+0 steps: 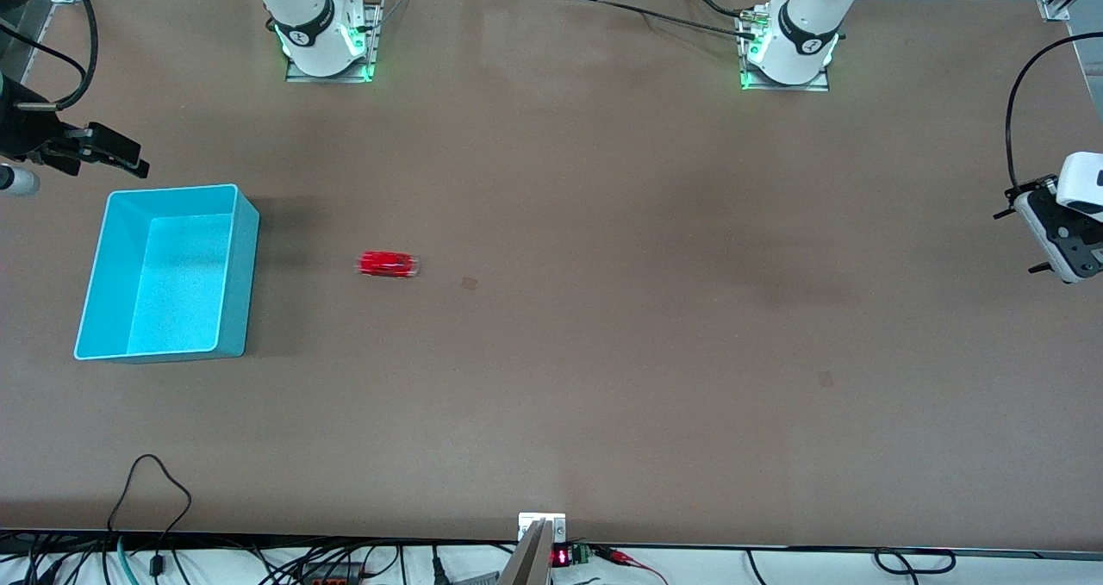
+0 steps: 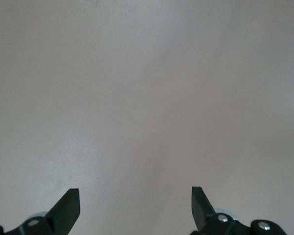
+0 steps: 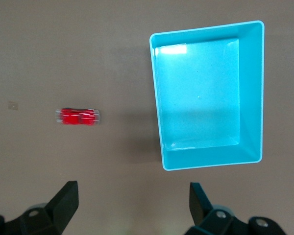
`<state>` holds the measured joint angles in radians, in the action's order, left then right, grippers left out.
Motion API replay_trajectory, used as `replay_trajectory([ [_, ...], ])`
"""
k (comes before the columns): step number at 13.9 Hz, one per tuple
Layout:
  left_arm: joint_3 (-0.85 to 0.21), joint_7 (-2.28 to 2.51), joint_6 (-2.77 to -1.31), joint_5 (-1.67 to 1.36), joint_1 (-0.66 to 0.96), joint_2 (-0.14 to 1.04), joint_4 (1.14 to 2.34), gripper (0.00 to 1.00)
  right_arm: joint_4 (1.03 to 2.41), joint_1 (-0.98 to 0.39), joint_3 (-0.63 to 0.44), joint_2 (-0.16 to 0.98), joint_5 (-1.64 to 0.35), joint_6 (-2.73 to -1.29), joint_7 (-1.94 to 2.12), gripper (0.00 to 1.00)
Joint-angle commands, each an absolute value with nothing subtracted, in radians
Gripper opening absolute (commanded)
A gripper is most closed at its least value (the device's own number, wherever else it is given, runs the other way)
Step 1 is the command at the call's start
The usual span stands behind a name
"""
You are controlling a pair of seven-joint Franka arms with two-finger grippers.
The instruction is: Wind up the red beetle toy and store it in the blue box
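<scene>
Toy (image 1: 389,264) on surface (image 1: 603,352) beside box (image 1: 239,266). Right end effector (image 3: 132,200) above box, spread wide, empty; left end effector (image 2: 135,205) likewise, waiting.

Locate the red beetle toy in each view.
Front view: the toy sits on the table beside the blue box, toward the left arm's end of it.
Left wrist view: not in it.
Right wrist view: toy beside the box.
Shared landmark: the box.
</scene>
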<state>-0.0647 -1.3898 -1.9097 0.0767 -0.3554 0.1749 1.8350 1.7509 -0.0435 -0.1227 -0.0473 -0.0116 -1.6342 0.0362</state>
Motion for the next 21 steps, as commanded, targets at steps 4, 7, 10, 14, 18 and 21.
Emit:
replay_trajectory([
  [4,-0.069,-1.362,-1.867,0.084,-0.359,0.163,1.813,1.0,1.743,-0.044,-0.121,-0.049,0.003,-1.62,0.02,1.0],
  [7,-0.071,-1.353,-1.864,0.084,-0.359,0.163,1.81,1.0,1.741,-0.045,-0.121,-0.038,-0.011,-1.621,0.02,1.0],
  [10,-0.095,-1.205,-1.774,0.083,-0.359,0.163,1.764,1.0,1.743,-0.046,-0.12,-0.026,-0.015,-1.627,0.015,1.0],
  [14,-0.233,-0.757,-1.502,0.083,-0.357,0.167,1.625,1.0,1.74,-0.057,-0.12,0.0,-0.025,-1.655,0.018,1.0],
  [18,-0.392,-0.319,-1.364,0.081,-0.359,0.166,1.566,1.0,1.74,-0.058,-0.12,0.054,-0.026,-1.701,0.032,1.0],
  [21,-0.475,-0.018,-1.348,0.077,-0.357,0.167,1.545,1.0,1.732,-0.089,-0.118,0.075,-0.025,-1.713,0.032,1.0],
])
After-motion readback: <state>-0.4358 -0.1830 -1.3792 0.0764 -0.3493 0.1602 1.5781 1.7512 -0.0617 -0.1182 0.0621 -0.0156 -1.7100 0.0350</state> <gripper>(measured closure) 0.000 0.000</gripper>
